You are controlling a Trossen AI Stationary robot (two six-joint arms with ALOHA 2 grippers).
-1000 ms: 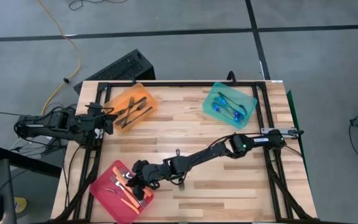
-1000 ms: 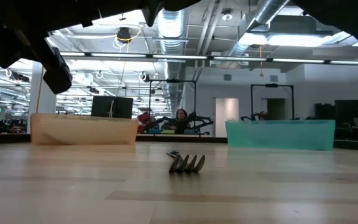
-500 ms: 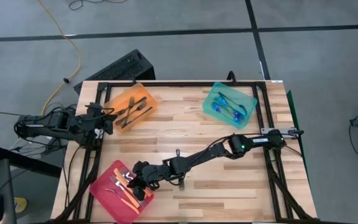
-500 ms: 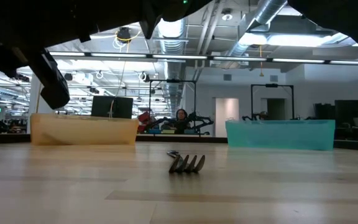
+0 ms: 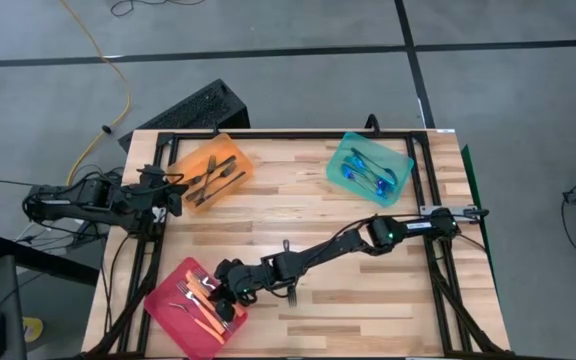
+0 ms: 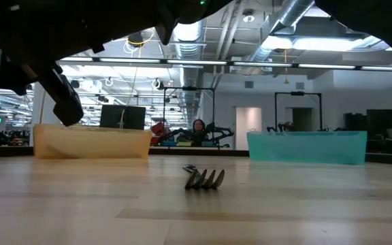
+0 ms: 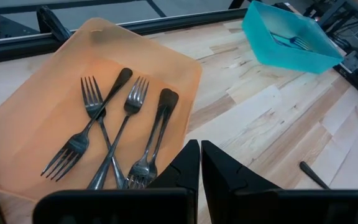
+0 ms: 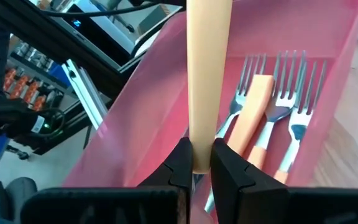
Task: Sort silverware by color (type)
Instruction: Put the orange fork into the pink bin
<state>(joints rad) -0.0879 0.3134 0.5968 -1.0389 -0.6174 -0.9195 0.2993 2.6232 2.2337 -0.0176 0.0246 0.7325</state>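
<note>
Your wooden table (image 5: 308,215) fronts a workshop; the right gripper (image 8: 195,163), pinching an orange fork (image 8: 207,74), has edged over the pink tray (image 5: 171,314); the left gripper (image 7: 200,167) stays pressed together.

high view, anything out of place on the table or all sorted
One dark fork lies loose on the bare wood, outside every tray, beside the right arm. The right end effector holds an orange-handled fork over the pink tray. Nothing looks spilled or damaged.
</note>
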